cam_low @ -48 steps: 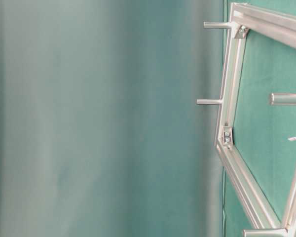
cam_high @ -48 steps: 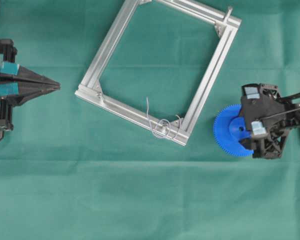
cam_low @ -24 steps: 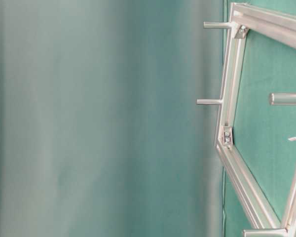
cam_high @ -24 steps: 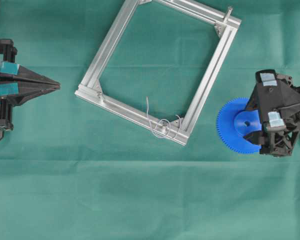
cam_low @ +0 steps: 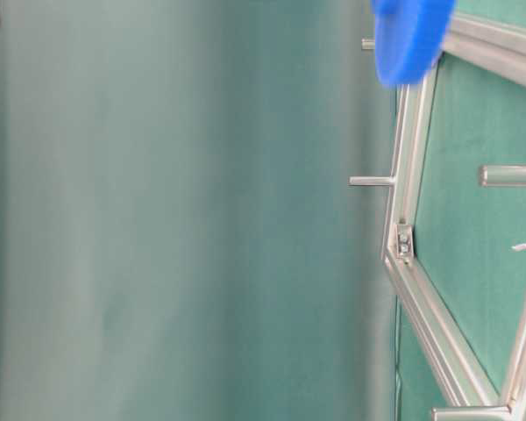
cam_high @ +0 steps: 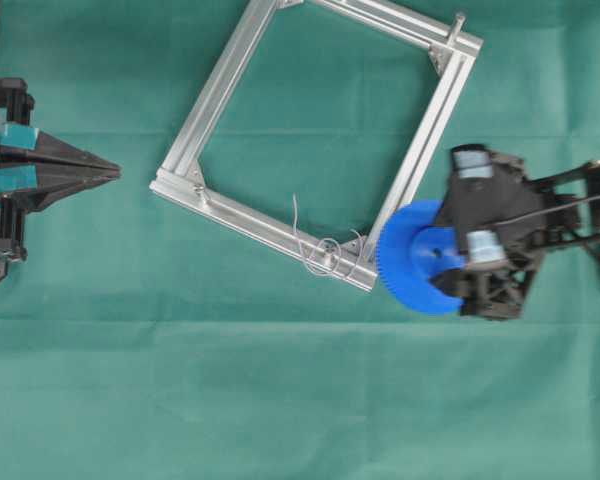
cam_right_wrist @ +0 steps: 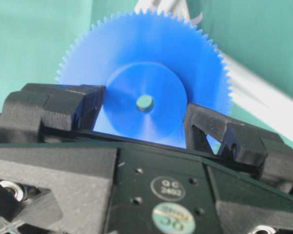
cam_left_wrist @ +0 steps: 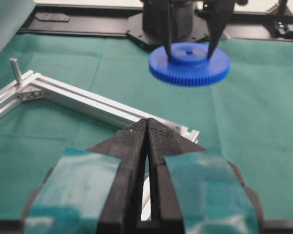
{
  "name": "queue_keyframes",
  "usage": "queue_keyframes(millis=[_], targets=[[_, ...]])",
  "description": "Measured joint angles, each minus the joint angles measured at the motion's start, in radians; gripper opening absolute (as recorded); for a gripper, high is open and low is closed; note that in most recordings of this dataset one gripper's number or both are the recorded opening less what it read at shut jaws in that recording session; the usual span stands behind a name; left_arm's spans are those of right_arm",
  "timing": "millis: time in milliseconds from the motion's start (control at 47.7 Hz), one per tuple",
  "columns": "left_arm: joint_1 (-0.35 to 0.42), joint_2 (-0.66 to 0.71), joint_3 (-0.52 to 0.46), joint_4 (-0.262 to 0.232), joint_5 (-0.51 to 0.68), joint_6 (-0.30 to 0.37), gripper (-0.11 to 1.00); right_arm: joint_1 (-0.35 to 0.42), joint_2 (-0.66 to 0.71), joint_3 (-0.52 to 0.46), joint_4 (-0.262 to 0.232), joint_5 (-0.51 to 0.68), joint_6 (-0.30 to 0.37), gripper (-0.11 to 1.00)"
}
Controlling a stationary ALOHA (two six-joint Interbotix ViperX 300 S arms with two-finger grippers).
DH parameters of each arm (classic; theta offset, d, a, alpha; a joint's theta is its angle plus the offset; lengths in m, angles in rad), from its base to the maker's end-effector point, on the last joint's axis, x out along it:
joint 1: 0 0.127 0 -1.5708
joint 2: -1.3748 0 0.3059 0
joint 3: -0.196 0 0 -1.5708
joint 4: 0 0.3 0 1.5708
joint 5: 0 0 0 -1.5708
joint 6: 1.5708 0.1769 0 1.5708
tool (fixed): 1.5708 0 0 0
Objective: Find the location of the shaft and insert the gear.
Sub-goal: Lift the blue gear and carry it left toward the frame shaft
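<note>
While the left gripper (cam_high: 105, 172) sits pinched shut at the far left edge of the green cloth (cam_high: 280, 400), well apart from everything, the right gripper (cam_high: 448, 262) has carried the blue gear (cam_high: 412, 262) back toward the aluminium frame (cam_high: 220, 95). Half a second ago the gear was well clear of the frame, out to the right; now its toothed rim overlaps the frame's lower right corner in the overhead view. From the left wrist camera the gear (cam_left_wrist: 189, 62) hangs level above the cloth, both fingers (cam_left_wrist: 169, 34) clamped on its raised hub. The shaft (cam_high: 327, 254), a short pin wrapped in pale wire (cam_high: 310, 245) on the near rail, stands just left of the gear's edge, so the centre hole (cam_right_wrist: 144, 102) is not yet over it. Judging by this, the carry is nearly done; what remains is a short shift left, alignment of hole and pin, then lowering. The bare peg (cam_high: 458, 20) at the far corner bracket is not the target.
</note>
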Motion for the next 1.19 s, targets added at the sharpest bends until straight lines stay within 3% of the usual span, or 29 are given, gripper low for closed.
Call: queue_keyframes(millis=[419, 628, 1194], targets=[[0.0, 0.0, 0.0, -0.002, 0.005, -0.017, 0.01, -0.002, 0.235, -0.264, -0.072, 0.109, 0.0, 0.69], [0.0, 0.0, 0.0, -0.002, 0.032, -0.031, 0.01, 0.0, 0.253, -0.288, -0.097, 0.107, 0.006, 0.69], [0.0, 0.0, 0.0, -0.002, 0.054, -0.031, 0.01, 0.0, 0.313, -0.288, -0.098, 0.028, 0.026, 0.69]])
